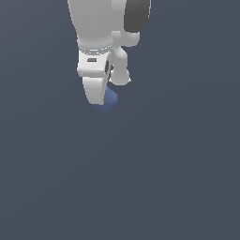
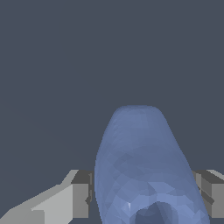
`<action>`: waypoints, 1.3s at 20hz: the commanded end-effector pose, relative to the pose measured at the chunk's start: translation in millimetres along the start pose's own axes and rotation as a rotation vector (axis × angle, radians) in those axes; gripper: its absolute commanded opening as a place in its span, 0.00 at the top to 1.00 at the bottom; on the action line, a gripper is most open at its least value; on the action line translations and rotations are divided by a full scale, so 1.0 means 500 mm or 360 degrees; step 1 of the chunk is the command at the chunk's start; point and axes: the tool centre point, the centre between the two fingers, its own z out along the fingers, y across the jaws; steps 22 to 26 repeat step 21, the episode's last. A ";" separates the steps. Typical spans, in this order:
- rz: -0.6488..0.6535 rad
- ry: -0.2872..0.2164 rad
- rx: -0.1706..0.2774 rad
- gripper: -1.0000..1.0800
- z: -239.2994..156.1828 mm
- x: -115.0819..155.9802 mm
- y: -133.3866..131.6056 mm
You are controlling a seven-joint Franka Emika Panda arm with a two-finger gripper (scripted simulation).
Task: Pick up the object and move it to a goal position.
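- Plain dark grey-blue counter (image 1: 178, 178) on every side, bare of other items in both views.
- Only the white robot arm (image 1: 101, 28) overhead, reaching down from the top edge of the exterior view, a dark panel on its upper part toward the exterior view's right.
- Blue object (image 1: 109, 100) low beneath the arm, mostly hidden behind the white finger in the exterior view, just a rounded blue edge peeking out toward the exterior view's right.
- Seen from the wrist view, same blue object (image 2: 140, 166) nearly filling the gap of the gripper (image 2: 144, 192), a rounded lump with a ring-like hollow at its near end.
- Jaws part-closed around the object, grey pads (image 2: 81, 194) close to its flanks on both sides, a narrow gap visible at the wrist view's left.
- Cannot tell whether the object rests on the counter or hangs clear of it.
- No containers in sight.
- No counter edge in either view; open surface stretching wide toward the bottom and both sides of the exterior view.
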 end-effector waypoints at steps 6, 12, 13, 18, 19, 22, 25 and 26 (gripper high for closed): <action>0.0002 -0.0003 0.0002 1.00 -0.120 -0.041 0.019; 0.0003 -0.0004 0.0002 1.00 -0.173 -0.059 0.031; 0.0003 -0.0004 0.0002 1.00 -0.179 -0.061 0.032; 0.0004 -0.0005 0.0002 1.00 -0.196 -0.067 0.037; 0.0004 -0.0005 0.0002 1.00 -0.197 -0.067 0.038; 0.0004 -0.0005 0.0002 1.00 -0.197 -0.067 0.038; 0.0004 -0.0005 0.0002 1.00 -0.197 -0.067 0.038; 0.0004 -0.0005 0.0002 1.00 -0.197 -0.067 0.038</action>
